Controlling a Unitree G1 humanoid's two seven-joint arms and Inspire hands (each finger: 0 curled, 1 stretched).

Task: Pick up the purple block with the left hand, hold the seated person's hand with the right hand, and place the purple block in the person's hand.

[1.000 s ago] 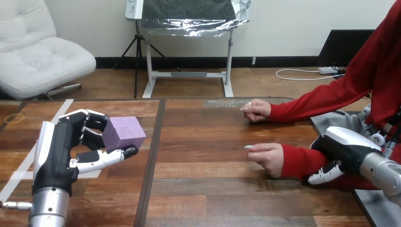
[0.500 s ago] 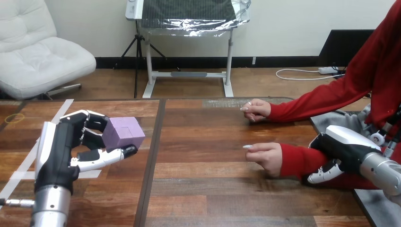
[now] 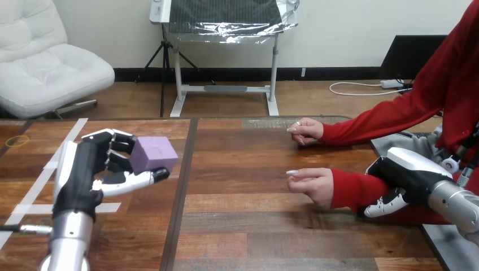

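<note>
Left hand (image 3: 85, 169) has fingers curled round the purple block (image 3: 153, 153), shallow-looking pinch, could slip mid-carry. Right hand (image 3: 404, 175) by the person's forearm (image 3: 350, 189), grip can't tell.

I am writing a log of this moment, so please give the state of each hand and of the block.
left hand: shut on the purple block.
purple block: held, off the table.
right hand: over the person's forearm; grip unclear.
person's nearer hand: loosely curled, empty.
person's farther hand: curled, resting on the table.
</note>
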